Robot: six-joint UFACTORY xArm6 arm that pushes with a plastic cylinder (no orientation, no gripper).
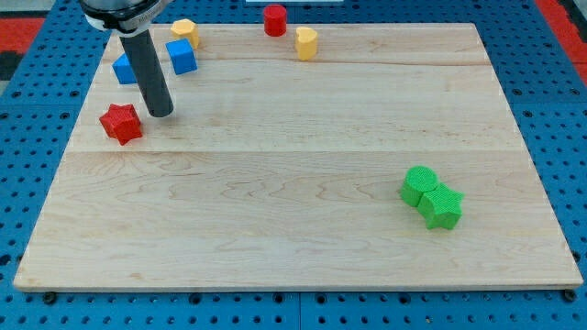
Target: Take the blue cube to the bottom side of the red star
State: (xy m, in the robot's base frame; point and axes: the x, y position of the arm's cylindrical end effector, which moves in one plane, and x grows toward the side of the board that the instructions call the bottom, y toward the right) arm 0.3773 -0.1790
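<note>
The blue cube (182,56) sits near the view's top left, just below a yellow block (185,32). The red star (121,123) lies at the left side of the wooden board (293,211), below and left of the cube. My tip (160,113) rests on the board just right of the red star, a small gap between them, and below the blue cube. A second blue block (124,69) is partly hidden behind the rod, above the star.
A red cylinder (275,19) and a yellow block (306,42) stand near the top edge. A green cylinder (419,184) and a green star (442,205) touch each other at the lower right.
</note>
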